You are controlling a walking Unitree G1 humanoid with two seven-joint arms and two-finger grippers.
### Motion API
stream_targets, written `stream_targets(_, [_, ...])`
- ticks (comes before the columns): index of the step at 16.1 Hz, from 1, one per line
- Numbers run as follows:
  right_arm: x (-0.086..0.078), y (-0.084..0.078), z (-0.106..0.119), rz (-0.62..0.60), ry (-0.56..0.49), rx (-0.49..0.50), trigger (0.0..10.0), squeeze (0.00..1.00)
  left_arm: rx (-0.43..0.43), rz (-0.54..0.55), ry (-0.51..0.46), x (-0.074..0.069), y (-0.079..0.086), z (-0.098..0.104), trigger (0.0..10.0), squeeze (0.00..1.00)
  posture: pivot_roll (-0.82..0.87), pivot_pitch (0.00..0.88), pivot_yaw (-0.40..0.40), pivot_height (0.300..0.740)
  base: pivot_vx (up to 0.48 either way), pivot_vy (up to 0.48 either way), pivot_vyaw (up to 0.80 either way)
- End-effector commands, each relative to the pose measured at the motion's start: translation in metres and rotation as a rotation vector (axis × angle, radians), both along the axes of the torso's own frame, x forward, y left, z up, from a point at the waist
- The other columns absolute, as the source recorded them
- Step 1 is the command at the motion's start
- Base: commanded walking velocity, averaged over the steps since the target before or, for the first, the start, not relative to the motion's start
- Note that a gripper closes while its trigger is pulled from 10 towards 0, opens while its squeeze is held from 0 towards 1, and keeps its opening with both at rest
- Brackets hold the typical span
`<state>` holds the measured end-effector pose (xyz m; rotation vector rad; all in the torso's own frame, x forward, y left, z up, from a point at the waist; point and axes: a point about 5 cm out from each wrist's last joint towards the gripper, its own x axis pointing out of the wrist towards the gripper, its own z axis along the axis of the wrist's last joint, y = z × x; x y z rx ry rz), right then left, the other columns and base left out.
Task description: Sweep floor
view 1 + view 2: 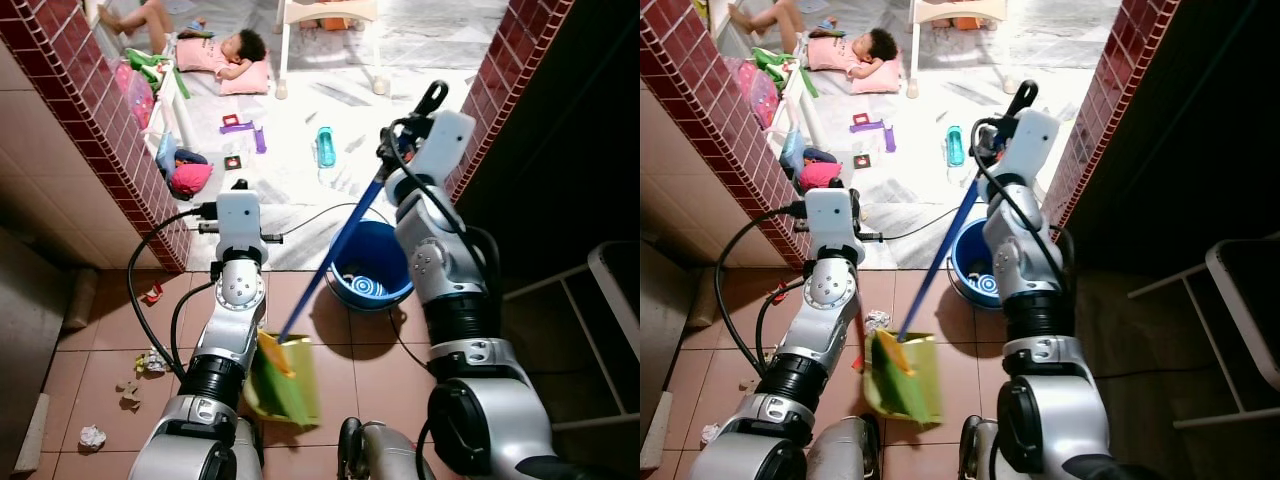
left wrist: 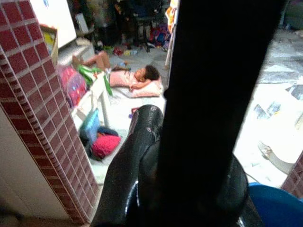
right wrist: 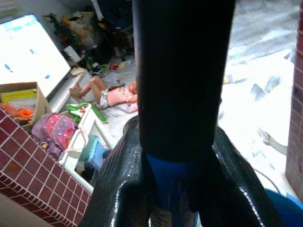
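1. Two silver arms reach forward in the left eye view. The right hand point(image 1: 392, 150) is up high, fingers pinched on the top of a blue broom handle point(image 1: 335, 252) that slants down toward the robot's left to a yellow-green broom head point(image 1: 283, 380) on the brown tile floor point(image 1: 95, 385). The left hand point(image 1: 238, 188) sits near the corner of the red brick pillar point(image 1: 100, 120); whether its fingers are spread I cannot tell. Crumpled paper scraps point(image 1: 135, 385) lie on the tiles left of the left arm, well apart from the broom head. A blue bucket point(image 1: 372, 262) stands just beyond the handle.
2. Right eye view: same scene. A person point(image 1: 855, 52) lies on a pink pillow on the pale floor beyond the doorway, with toys around. No writing legible.
3. Left wrist view: a dark finger point(image 2: 135, 175) and a broad black blur up close; the brick pillar beside them.
4. Right wrist view: both black fingers point(image 3: 118, 189) pressed against the blue handle point(image 3: 173, 184) between them.
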<state>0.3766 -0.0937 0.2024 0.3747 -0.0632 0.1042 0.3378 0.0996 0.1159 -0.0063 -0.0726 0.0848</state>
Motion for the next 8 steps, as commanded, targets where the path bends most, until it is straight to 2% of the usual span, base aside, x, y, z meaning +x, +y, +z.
stream_targets(1, [-0.002, 0.009, 0.037, 0.044, -0.160, 0.051, 10.0, 0.00, -0.085, -0.043, 0.083, -0.002, -0.014, -0.012, 10.0, 0.00, -0.11, 0.102, -0.015, 0.740, 0.000, 0.000, 0.00])
stream_targets(5, [-0.007, 0.012, 0.058, 0.098, -0.286, 0.006, 10.0, 0.00, -0.103, -0.070, 0.102, -0.001, -0.017, -0.015, 10.0, 0.00, -0.13, 0.092, -0.016, 0.740, 0.000, 0.000, 0.00])
stream_targets(7, [-0.010, 0.012, 0.070, 0.132, -0.390, -0.109, 10.0, 0.00, -0.097, -0.075, 0.090, 0.000, -0.015, -0.014, 10.0, 0.00, -0.13, 0.086, -0.015, 0.740, 0.000, 0.000, 0.00])
stream_targets(8, [-0.014, 0.011, 0.072, 0.165, -0.468, -0.222, 10.0, 0.00, -0.100, -0.071, 0.080, 0.001, -0.013, -0.012, 10.0, 0.00, -0.12, 0.080, -0.017, 0.740, 0.000, 0.000, 0.00])
